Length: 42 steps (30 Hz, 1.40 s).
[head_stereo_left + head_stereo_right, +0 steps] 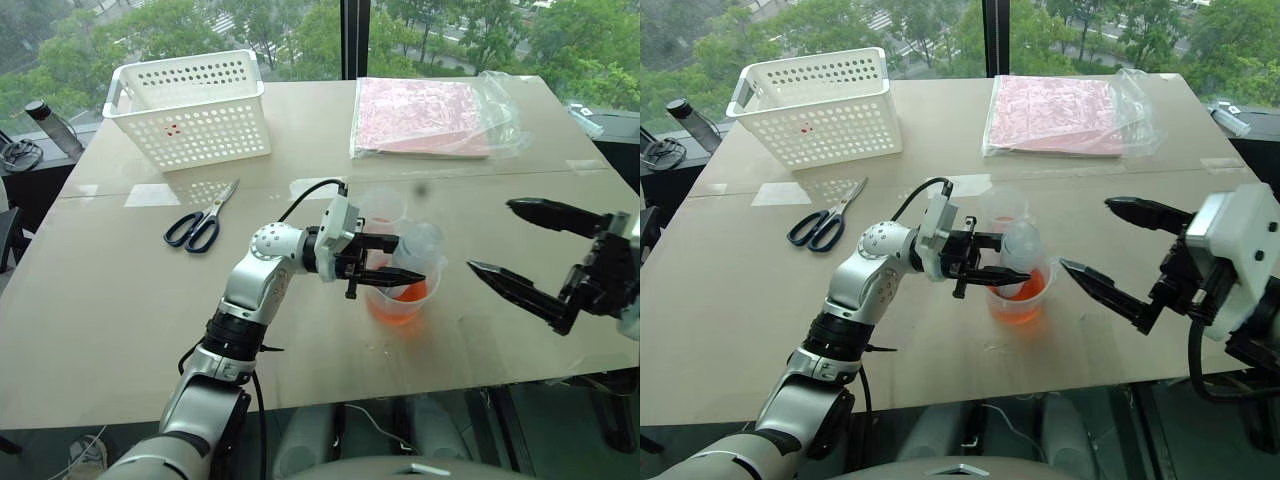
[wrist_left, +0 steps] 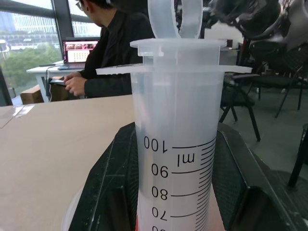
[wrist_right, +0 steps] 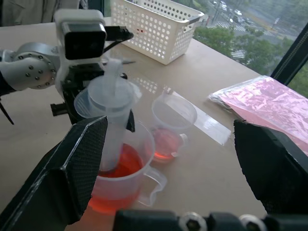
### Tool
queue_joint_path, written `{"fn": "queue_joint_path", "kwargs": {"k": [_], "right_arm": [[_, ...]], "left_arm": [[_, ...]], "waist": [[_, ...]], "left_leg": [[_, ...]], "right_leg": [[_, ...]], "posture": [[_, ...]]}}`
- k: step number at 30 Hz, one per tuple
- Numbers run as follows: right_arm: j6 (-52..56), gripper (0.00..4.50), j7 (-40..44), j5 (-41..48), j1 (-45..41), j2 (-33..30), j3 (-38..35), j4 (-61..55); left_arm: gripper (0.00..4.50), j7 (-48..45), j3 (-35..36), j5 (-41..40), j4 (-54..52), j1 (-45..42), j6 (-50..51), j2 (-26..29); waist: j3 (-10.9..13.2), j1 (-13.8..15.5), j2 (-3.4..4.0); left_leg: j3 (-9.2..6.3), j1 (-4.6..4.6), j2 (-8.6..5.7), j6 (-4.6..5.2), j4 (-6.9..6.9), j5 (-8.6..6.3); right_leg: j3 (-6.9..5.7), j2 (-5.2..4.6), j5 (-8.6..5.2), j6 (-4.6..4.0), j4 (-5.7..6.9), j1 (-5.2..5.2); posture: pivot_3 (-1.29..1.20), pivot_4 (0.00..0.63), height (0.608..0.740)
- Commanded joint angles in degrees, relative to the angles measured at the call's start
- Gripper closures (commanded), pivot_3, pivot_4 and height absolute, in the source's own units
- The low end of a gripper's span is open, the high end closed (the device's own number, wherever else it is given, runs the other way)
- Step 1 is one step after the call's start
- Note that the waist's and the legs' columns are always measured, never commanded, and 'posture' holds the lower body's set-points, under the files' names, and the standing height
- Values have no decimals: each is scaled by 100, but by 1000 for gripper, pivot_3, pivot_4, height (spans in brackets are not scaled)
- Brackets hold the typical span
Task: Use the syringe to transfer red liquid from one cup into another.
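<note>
The syringe [image 3: 113,115] stands upright with its tip down in the larger spouted cup [image 1: 400,300], which holds red liquid [image 3: 115,190]. My left gripper [image 1: 410,258] is shut on the syringe barrel [image 2: 178,144], just below the flange. Just behind stands the smaller cup [image 3: 171,125], with a little red liquid at its bottom. To the right of both cups my right gripper [image 1: 490,236] hangs open above the table, its fingers spread wide and pointing toward the syringe, touching nothing.
A white perforated basket [image 1: 190,105] sits at the back left, with scissors [image 1: 203,218] in front of it. A pink packet in a clear bag [image 1: 425,115] lies at the back right. A person [image 2: 108,53] sits at a laptop beyond the table.
</note>
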Motion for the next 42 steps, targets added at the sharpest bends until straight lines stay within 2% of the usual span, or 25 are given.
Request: {"fn": "queue_joint_path", "kwargs": {"k": [1,4,6,12,18,23,27,32,35,38,42], "right_arm": [[-106,671,-347,651,-471,-233,383,72],[-128,1770,-745,726,-903,-369,867,13],[-79,1770,-1110,691,-1117,-409,1179,36],[42,1770,-1509,430,-1551,-433,1848,17],[163,1770,-1794,267,-1786,-429,2220,-53],[271,1770,-1906,190,-1862,-461,2246,-34],[405,1770,-1810,104,-1689,-583,1913,85],[418,1770,-1872,339,-1762,-589,1858,167],[407,2526,-1985,403,-1773,-533,1937,160],[393,3897,-2075,377,-1812,-501,1985,157],[205,3897,-2054,1056,-1946,-504,1904,66]], "left_arm": [[3075,93,-20,31,-68,2,-171,-40],[3075,140,-39,21,-104,36,-177,-57],[3075,206,-31,4,-132,64,-124,-59],[3075,286,-50,25,-223,99,-130,-13],[3075,304,-70,-9,-329,135,-113,-4],[3075,300,-61,-44,-374,159,-48,16],[3075,297,-55,-83,-400,184,29,31],[3075,316,-53,-89,-439,203,92,39],[3075,324,-52,-105,-472,221,130,45],[3075,334,-56,-128,-509,237,173,63],[3075,364,-57,-148,-557,253,236,83]], "waist": [[1,7,-1],[1,5,-1],[1,2,-1],[1,0,-1],[1,-1,-1],[1,1,-1],[2,3,0],[2,0,0],[2,0,0],[2,0,0],[2,-1,0]], "left_leg": [[-3,-2,0,0,0,0],[-2,-3,0,-2,2,1],[-3,-3,0,-6,2,4],[-3,-5,0,-8,2,4],[-3,-6,0,-6,2,3],[-3,-6,0,-6,2,3],[-3,-7,0,-2,1,1],[-3,-6,0,1,1,-1],[-3,-7,1,1,1,-1],[-4,-7,1,2,1,-1],[-2,-7,1,0,1,-1]], "right_leg": [[-2,0,0,0,-1,2],[-2,-2,0,0,-4,1],[-4,-2,0,0,-5,1],[-4,-3,0,0,-7,0],[-4,-4,0,0,-8,0],[-4,-4,0,-1,-8,-1],[-4,-4,0,-1,-9,-1],[-3,-4,0,0,-9,-1],[-4,-4,-1,-1,-9,-1],[-4,-4,-1,-1,-10,-1],[-2,-6,0,-1,-11,-1]], "posture": [[0,150,740],[0,150,740],[0,150,740],[0,150,740],[0,150,740],[0,150,740],[0,150,740],[0,150,740],[0,150,740],[0,150,740],[0,150,740]]}}
